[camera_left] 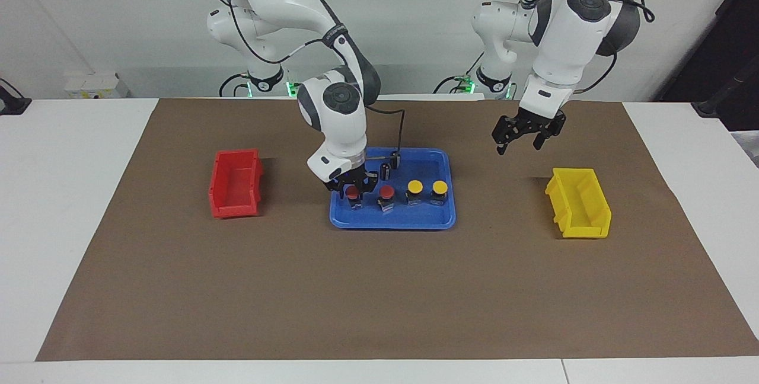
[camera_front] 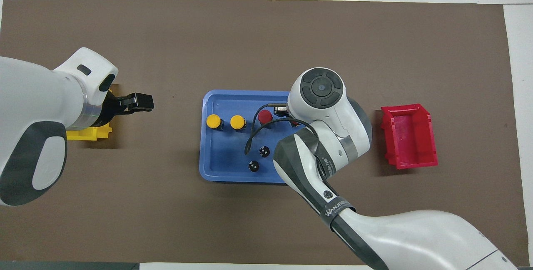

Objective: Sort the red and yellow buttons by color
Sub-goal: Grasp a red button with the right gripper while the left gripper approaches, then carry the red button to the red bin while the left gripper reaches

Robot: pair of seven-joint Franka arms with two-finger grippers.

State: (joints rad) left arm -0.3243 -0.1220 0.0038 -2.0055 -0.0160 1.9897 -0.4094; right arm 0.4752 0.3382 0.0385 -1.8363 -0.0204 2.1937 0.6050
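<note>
Four buttons stand in a row in the blue tray (camera_left: 442,221). The two yellow buttons (camera_left: 415,186) (camera_left: 439,186) are toward the left arm's end, also seen from overhead as yellow buttons (camera_front: 214,121) (camera_front: 237,121). My right gripper (camera_left: 353,187) is down in the tray, closing on the red button (camera_left: 353,193) nearest the red bin. The second red button (camera_left: 386,193) (camera_front: 264,116) stands free beside it. Overhead, the right wrist hides that gripper and its button. My left gripper (camera_left: 525,134) (camera_front: 139,101) hangs open and holds nothing, over the mat between tray and yellow bin.
A red bin (camera_left: 235,182) (camera_front: 410,134) sits at the right arm's end and a yellow bin (camera_left: 578,202) (camera_front: 89,133) at the left arm's end, both on the brown mat. Two dark cylinders (camera_front: 264,151) (camera_front: 253,166) stand in the tray nearer the robots.
</note>
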